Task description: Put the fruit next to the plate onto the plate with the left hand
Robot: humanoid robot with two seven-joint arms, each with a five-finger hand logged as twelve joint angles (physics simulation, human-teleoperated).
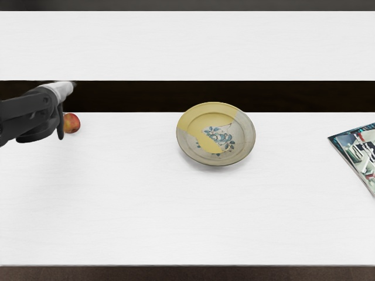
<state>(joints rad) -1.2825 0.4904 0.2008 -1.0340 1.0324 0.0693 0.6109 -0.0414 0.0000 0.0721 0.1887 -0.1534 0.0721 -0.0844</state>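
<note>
Fruit (71, 123), small, red and yellow, sits on the white table (176, 211) near its far edge, well to the left of the plate (246, 130). The left hand (40, 117) shows at the left edge, just beside the fruit, one dark finger (60, 127) pointing down against its left side; the hand is loosely open and grips nothing. The yellow and grey plate holds nothing. A magazine (356, 153) lies at the right edge
</note>
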